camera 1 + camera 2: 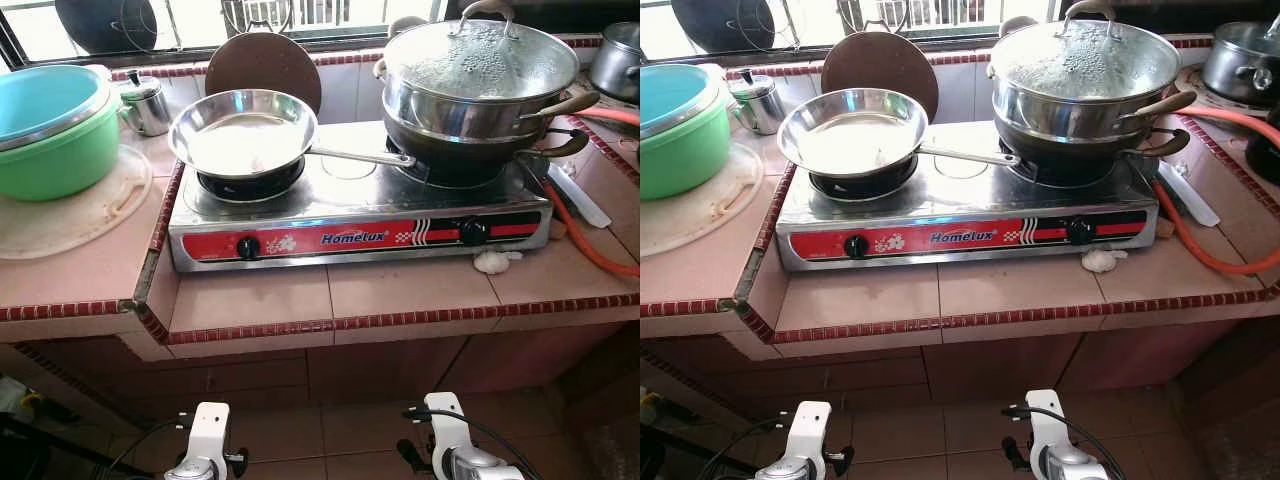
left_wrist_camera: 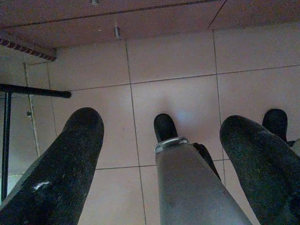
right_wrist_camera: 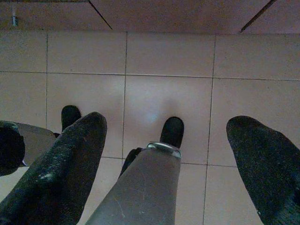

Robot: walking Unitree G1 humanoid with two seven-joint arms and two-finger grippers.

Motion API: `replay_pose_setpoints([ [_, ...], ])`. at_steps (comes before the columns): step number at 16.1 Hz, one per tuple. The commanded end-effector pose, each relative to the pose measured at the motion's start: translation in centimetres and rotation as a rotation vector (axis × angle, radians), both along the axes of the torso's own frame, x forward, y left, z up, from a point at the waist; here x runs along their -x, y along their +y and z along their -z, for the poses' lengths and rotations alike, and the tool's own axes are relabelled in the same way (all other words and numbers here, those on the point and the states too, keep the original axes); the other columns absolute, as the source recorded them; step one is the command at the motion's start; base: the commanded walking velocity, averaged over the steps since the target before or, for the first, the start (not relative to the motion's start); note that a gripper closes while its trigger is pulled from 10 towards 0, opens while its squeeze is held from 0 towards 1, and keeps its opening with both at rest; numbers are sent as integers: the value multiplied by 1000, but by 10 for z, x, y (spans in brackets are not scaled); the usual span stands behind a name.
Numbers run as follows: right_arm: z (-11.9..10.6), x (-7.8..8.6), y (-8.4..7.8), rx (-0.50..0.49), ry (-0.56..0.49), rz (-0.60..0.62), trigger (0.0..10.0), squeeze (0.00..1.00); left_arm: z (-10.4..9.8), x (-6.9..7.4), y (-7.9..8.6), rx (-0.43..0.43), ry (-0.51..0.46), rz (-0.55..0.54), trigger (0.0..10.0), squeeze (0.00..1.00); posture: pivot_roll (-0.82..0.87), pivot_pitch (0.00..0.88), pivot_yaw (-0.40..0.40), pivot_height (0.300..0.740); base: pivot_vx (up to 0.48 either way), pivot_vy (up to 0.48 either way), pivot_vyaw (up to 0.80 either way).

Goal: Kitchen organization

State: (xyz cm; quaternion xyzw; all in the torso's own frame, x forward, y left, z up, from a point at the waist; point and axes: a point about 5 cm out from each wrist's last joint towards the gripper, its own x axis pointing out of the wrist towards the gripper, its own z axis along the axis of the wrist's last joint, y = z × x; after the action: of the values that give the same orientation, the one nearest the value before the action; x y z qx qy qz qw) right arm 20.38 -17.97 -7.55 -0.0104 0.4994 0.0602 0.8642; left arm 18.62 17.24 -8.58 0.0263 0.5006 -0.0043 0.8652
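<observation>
A two-burner steel gas stove (image 1: 360, 225) labelled Homelux stands on the tiled counter (image 1: 400, 295). An empty steel frying pan (image 1: 243, 132) rests on its left burner, handle pointing right. On the right burner a lidded steel pot (image 1: 470, 75) sits on a dark wok (image 1: 460, 150); the glass lid is fogged. Both arms hang low in front of the counter, left wrist (image 1: 205, 440) and right wrist (image 1: 450, 445). My left gripper (image 2: 161, 121) and right gripper (image 3: 168, 122) are open over the floor tiles, holding nothing.
A green basin (image 1: 50, 130) sits on a round white board (image 1: 80, 215) at the left, with a small steel kettle (image 1: 147, 103) behind. A round brown board (image 1: 265, 62) leans on the back wall. An orange gas hose (image 1: 590, 250) runs at the right, near another steel pot (image 1: 1240, 60).
</observation>
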Motion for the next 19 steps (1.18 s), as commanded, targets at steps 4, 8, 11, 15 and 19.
replay_pose_setpoints([
  [4,-16,-32,39,94,-133,-193,10000,0,-11,-9,34,-20,-173,-310,10000,0,-23,0,40,740,0,0,0],
  [8,-16,-32,39,94,-133,-193,10000,0,-11,-9,34,-20,-173,-310,10000,0,-23,0,40,740,0,0,0],
  [11,-16,-32,39,94,-133,-193,10000,0,-11,-9,34,-20,-173,-310,10000,0,-23,0,40,740,0,0,0],
  [15,-16,-32,39,94,-133,-193,10000,0,-11,-9,34,-20,-173,-310,10000,0,-23,0,40,740,0,0,0],
  [19,-12,-25,34,86,-104,-193,10000,0,-6,-1,30,-26,-121,-255,10000,0,-25,0,43,740,0,0,0],
])
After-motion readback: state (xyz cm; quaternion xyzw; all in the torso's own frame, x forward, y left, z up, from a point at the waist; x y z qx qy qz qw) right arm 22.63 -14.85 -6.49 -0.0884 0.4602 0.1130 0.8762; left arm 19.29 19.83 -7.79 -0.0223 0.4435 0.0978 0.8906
